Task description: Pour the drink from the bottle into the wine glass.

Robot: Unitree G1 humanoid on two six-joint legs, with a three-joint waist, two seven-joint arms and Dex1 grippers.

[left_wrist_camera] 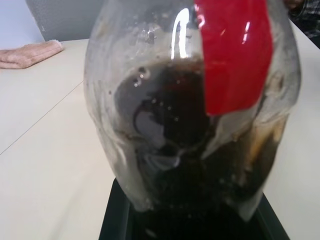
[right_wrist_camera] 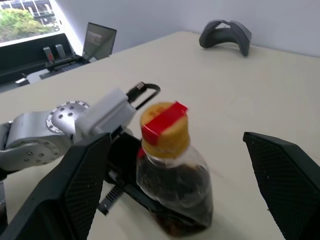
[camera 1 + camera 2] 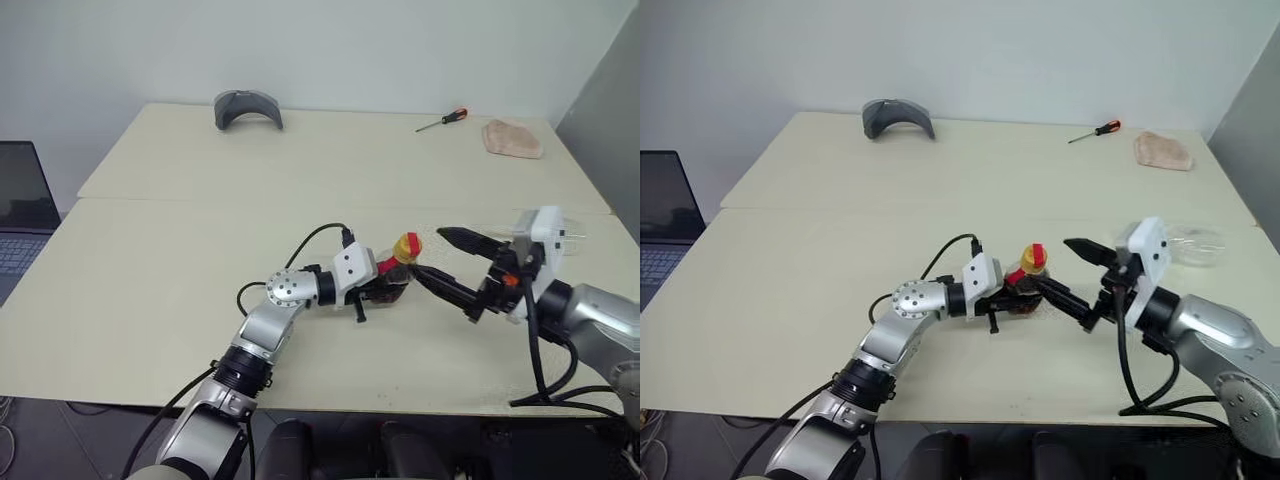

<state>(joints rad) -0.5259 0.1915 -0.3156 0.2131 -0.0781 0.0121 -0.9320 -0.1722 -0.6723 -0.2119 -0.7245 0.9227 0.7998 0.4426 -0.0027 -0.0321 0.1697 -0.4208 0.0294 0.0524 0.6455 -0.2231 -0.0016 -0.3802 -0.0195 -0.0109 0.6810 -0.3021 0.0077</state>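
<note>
Head views: one bottle (image 3: pixel 397 270) pinched upright above the desk (image 3: pixel 180 260) by the left hand (image 3: pixel 375 290), likely steadied for uncapping. Just beside the cap, right hand (image 3: pixel 452 265) spread wide, fingers either side of the neck. One wine glass (image 3: pixel 1193 243) lying beyond the right hand. Left wrist view: bottle pressed between the fingers, drink (image 1: pixel 190 165) filling the lower body. Right wrist view: yellow cap (image 2: pixel 164 127) on, between two open fingers (image 2: pixel 82 185); one bottle, two hands.
</note>
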